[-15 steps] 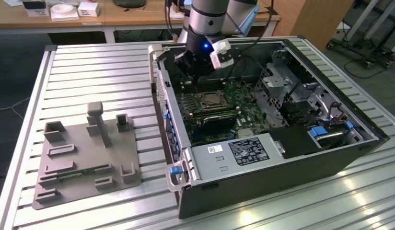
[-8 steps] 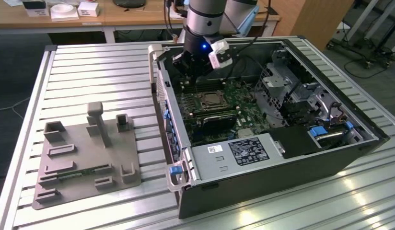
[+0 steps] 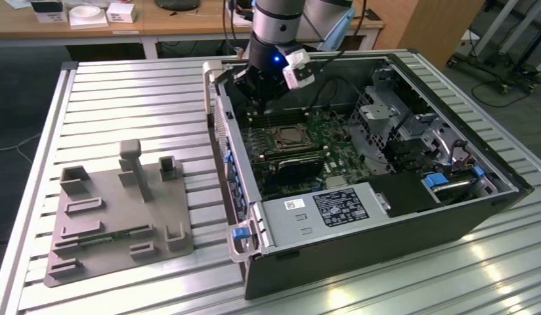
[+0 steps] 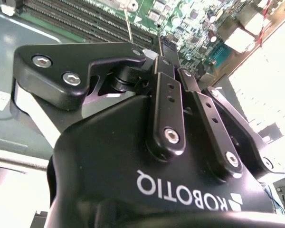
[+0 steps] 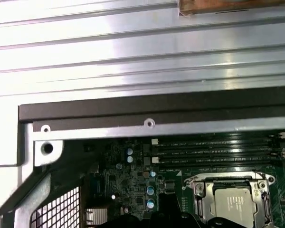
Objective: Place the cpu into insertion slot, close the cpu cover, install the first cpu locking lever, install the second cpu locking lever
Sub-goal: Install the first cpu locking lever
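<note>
gripper (image 3: 257, 104) hangs over the memory slots (image 3: 270, 120) just beyond the cpu (image 3: 293, 136), jaws together on nothing. i'd worry a careless descent gouges those slots or the motherboard (image 3: 333, 131).

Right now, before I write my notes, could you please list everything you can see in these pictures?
table: one, silver, slatted, under the case
computer case: one, black, open, on the table
motherboard: one, green, inside the case
cpu: one, silvery, seated on the motherboard
cover: one, silvery frame, around the cpu
memory slots: several, dark, beside the cpu
fixture plate: one, grey, on the table, exterior view's left
desk: one, wooden, behind the table
gripper: one, black, over the motherboard by the memory slots
</note>
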Controlling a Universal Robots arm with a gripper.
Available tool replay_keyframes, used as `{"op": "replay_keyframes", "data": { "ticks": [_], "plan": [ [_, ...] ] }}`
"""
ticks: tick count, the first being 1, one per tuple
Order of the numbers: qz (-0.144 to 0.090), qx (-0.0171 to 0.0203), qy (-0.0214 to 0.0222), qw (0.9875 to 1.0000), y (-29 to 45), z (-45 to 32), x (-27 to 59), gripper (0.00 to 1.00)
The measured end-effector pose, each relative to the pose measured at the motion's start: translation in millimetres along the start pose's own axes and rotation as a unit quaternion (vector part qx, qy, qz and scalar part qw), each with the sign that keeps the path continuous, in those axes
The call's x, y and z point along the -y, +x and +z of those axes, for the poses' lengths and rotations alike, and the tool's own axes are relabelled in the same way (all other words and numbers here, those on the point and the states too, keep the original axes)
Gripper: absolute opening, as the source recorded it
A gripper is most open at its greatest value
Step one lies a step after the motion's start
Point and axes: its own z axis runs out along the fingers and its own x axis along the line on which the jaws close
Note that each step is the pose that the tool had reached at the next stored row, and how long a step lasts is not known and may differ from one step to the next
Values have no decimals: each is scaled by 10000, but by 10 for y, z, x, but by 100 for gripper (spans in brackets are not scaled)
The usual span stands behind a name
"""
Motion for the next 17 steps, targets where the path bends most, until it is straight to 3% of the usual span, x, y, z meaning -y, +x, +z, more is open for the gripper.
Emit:
{"op": "replay_keyframes", "data": {
  "ticks": [10, 17],
  "plan": [
    [-205, -14, 5, 9998, 0, 17, -85, 10],
    [-253, -19, 6, 9997, -86, 16, -91, 10]
  ]
}}
